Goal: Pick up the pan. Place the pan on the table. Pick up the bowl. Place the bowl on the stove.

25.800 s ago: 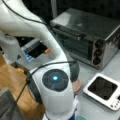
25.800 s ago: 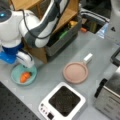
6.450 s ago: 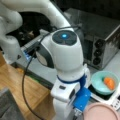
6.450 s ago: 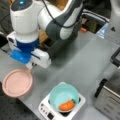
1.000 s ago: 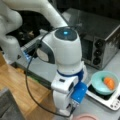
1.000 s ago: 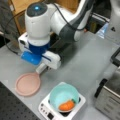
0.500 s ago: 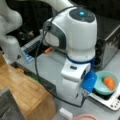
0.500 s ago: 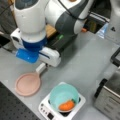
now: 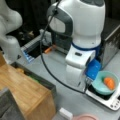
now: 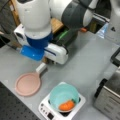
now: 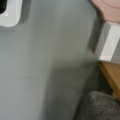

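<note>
The pinkish-brown pan lies flat on the grey table, its short white handle pointing up toward the arm. The teal bowl stands on the white stove with an orange piece inside. In a front view the gripper hangs beside the bowl, just left of the stove, holding nothing I can see. The wrist view looks down on bare table, the pan, its handle and a stove corner; no fingers show there.
A steel toaster oven stands behind the stove and also shows at a front view's right. A light wooden block fills the near left. A black cable loops beside the arm.
Since the oldest frames the bowl has gone from the table to the stove and the pan lies further left. In the last second the arm rose; pan and bowl stayed put.
</note>
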